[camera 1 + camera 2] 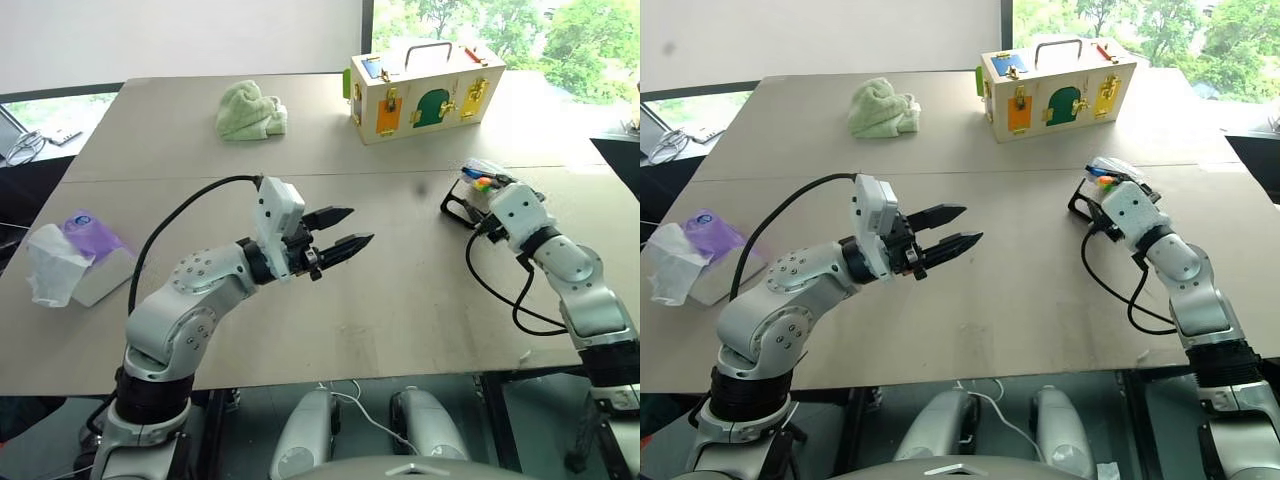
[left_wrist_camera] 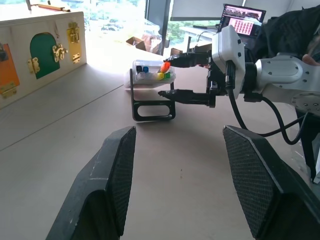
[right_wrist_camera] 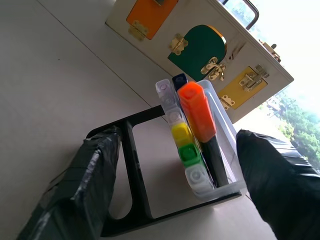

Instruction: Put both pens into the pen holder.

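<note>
The pen holder (image 3: pixel 227 150), a clear tray tilted on a black frame (image 2: pixel 152 105), stands at the table's right side (image 1: pixel 468 192). The orange-capped pen (image 3: pixel 197 112) lies in it on top of other markers. A dark blue cap (image 3: pixel 179 80) shows beside it at the tray's upper end. My right gripper (image 2: pixel 165 76) is open, one finger on each side of the tray, with the orange cap close to one finger. My left gripper (image 1: pixel 360 226) hovers over the middle of the table, open and empty, pointing toward the holder.
Yellow and green markers (image 3: pixel 184 142) also sit in the tray. A wooden box with coloured doors (image 1: pixel 425 90) stands at the back right, with a green cloth (image 1: pixel 250 110) to its left. A tissue pack and a plastic bag (image 1: pixel 75 255) lie at the left edge.
</note>
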### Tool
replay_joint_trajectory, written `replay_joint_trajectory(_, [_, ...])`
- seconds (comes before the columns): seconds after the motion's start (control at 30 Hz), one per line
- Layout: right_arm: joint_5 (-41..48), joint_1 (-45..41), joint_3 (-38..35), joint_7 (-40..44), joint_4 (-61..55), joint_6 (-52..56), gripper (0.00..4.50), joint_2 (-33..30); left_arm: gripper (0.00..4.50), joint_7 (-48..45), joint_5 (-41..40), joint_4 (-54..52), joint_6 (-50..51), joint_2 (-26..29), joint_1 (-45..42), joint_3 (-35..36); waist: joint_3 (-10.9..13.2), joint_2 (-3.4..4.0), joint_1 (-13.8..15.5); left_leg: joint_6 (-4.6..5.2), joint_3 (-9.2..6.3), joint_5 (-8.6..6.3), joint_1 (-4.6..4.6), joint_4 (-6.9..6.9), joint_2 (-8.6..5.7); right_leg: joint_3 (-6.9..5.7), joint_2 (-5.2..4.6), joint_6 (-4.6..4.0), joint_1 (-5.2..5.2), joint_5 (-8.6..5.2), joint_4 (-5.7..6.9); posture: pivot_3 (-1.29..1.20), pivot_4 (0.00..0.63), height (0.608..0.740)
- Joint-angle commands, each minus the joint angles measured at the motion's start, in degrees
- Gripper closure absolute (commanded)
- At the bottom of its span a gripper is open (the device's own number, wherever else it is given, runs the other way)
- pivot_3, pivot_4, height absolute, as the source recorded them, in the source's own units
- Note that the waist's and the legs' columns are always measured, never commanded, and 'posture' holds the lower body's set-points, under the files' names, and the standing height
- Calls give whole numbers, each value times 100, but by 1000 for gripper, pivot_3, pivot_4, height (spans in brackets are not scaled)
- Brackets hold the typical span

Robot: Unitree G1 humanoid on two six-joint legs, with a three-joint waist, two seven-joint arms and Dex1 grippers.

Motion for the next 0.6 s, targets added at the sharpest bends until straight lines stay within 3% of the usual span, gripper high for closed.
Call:
replay_joint_trajectory(0.03, [190,-86,-430,-66,-311,2,87,53,1626,19,-153,-249,-45,20,-39,142,0,0,5,1,0,-1,0,0,1,0,0,0,0,0,0,0,150,740])
replay_joint_trajectory(0.17, [1414,319,-739,783,-1374,832,87,53,1626,6,-273,-290,-53,51,65,247,0,0,11,11,0,-7,0,0,2,2,0,0,1,0,2,0,150,740])
replay_joint_trajectory(0.3, [2346,1239,-907,1711,-2583,1723,0,-448,140,114,-242,-395,2,162,317,324,0,0,21,14,-8,-9,-1,-2,5,5,-2,0,5,-1,-3,0,150,740])
replay_joint_trajectory(0.6, [2582,2678,-1206,2015,-3173,2188,0,-750,55,318,-225,-586,34,571,1653,1120,0,-1,4,19,25,-13,34,-4,18,21,-5,-2,21,-4,-2,0,150,740])
